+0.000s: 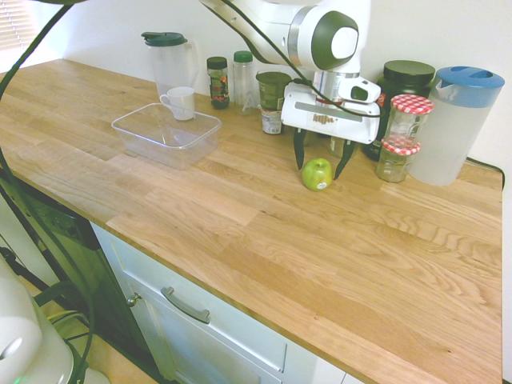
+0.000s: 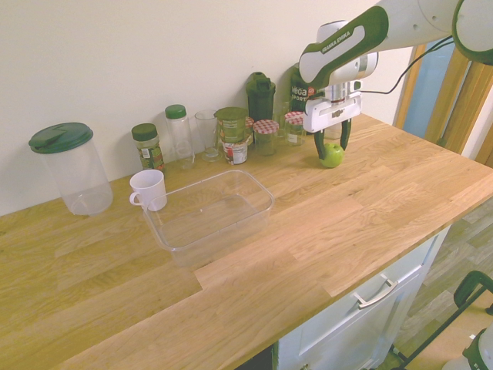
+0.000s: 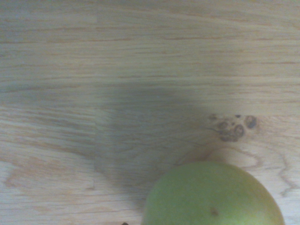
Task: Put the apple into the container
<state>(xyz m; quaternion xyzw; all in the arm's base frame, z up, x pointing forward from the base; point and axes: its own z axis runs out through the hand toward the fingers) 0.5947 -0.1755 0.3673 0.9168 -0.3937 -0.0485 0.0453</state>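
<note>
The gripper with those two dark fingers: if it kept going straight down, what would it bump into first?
Most likely the apple: the open gripper points down right above it, fingers on either side.

White glossy arm [image 1: 320, 32], rounded segments, grey bands at joints. Round joint cap with dark ring around white centre. In second exterior view segments edged dark, dark lettering along one white link, too small to read surely. Black cable runs along upper arm and loops down toward wrist. Small white camera module with dark lens mounted at wrist. Hand [image 1: 322, 160]: boxy white body, grey strip across front, small dark marking in middle, two slim black fingers [image 1: 298, 152] tapering to tips.
</note>
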